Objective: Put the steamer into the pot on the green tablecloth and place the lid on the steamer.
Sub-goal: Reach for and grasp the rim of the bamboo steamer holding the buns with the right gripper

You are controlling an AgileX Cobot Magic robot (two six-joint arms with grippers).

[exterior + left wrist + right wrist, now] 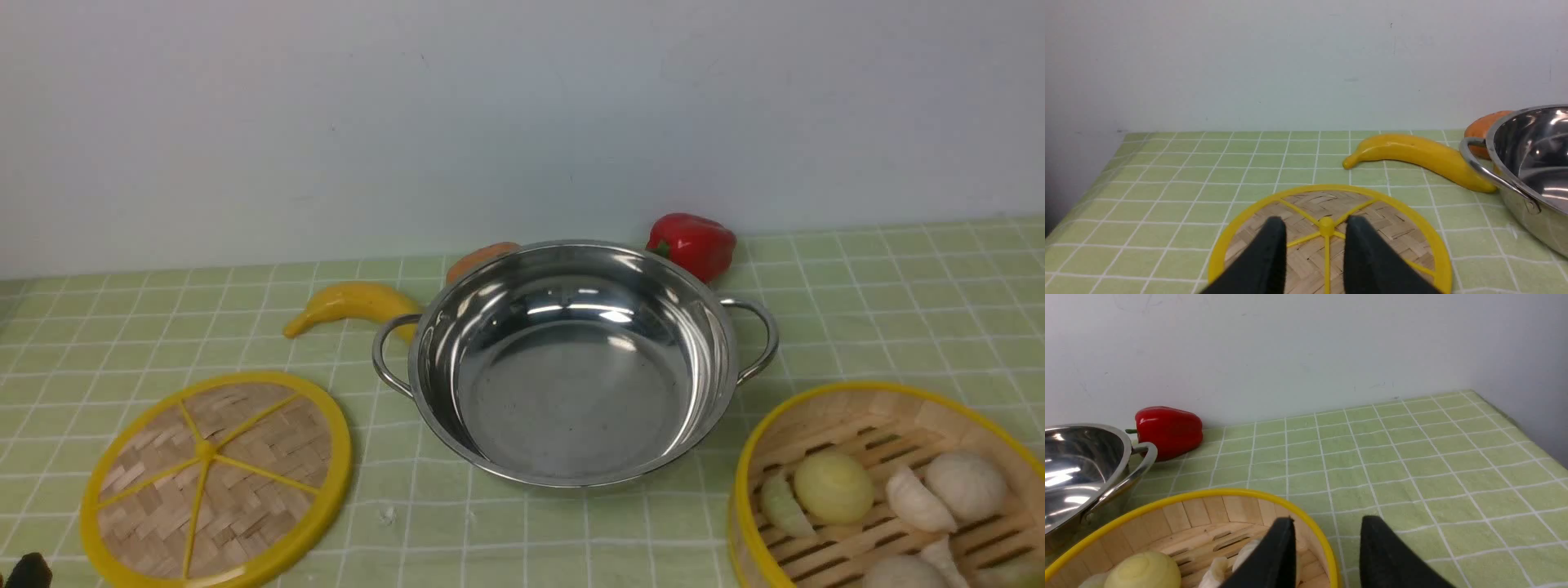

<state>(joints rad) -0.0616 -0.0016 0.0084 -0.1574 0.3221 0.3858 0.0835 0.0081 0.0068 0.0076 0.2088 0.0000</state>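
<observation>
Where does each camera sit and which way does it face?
Front: between the arms, facing forward onto the shiny steel pot on the green checked tablecloth; barely any robot shows.
Left wrist: on the left arm, over the open left pincer, toward the flat woven bamboo lid.
Right wrist: on the right arm, over the open right pincer, toward the round bamboo steamer.
All share the pot.

Front: looks forward and down, from farther off, on pot (pixel 571 400), lid (pixel 216 482), steamer (pixel 824 420). Left wrist: faces wall (pixel 1290 61), low and close over lid; shares lid, banana (pixel 1412 157), pot with front. Right wrist: faces wall, close over steamer; shares steamer, pepper (pixel 1167 430), pot
</observation>
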